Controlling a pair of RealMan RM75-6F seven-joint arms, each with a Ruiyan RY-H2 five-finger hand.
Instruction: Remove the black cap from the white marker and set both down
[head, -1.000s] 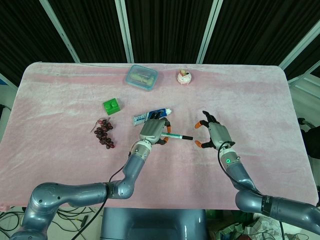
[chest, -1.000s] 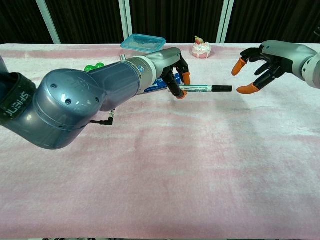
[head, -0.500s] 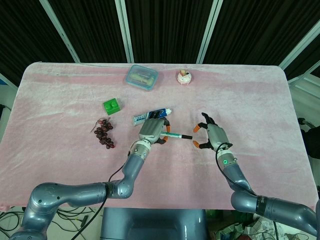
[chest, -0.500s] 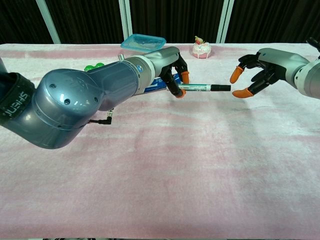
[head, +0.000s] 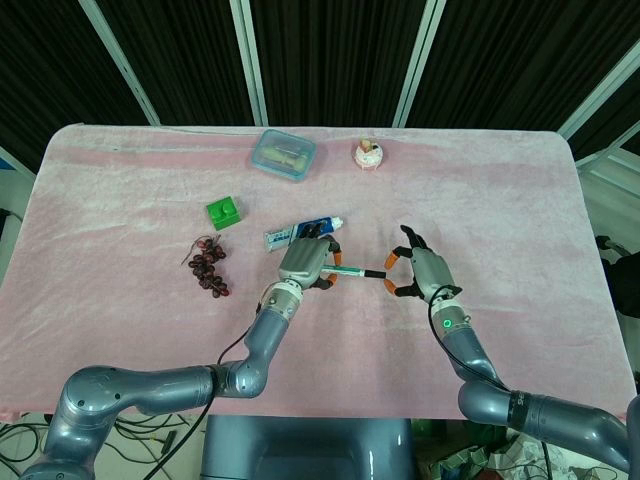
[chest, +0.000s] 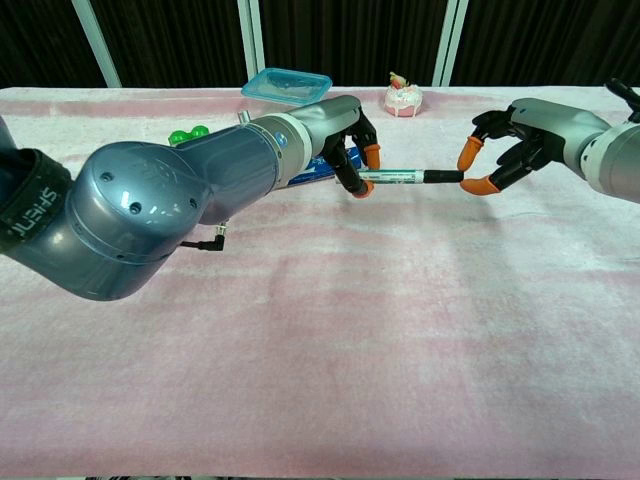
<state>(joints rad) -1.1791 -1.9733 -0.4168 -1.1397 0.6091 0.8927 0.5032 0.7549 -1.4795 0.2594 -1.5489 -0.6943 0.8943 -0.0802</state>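
My left hand (head: 305, 260) grips the white marker (head: 352, 271) by its barrel and holds it level above the pink cloth, its black cap (head: 374, 274) pointing right. In the chest view the left hand (chest: 345, 135) pinches the marker (chest: 395, 177) near its left end. My right hand (chest: 520, 140) is at the tip of the cap (chest: 443, 176). Its orange fingertips (chest: 465, 156) stand above and below the cap's end, still apart. The head view also has the right hand (head: 420, 275) just to the right of the cap.
A toothpaste tube (head: 300, 233) lies just behind the left hand. A green block (head: 224, 211) and dark grapes (head: 208, 265) sit to the left. A blue lidded box (head: 284, 153) and a small cupcake (head: 368, 153) stand at the back.
My right hand has moved left toward the marker, and its fingertips now bracket the cap's end. The left hand has kept the marker still.
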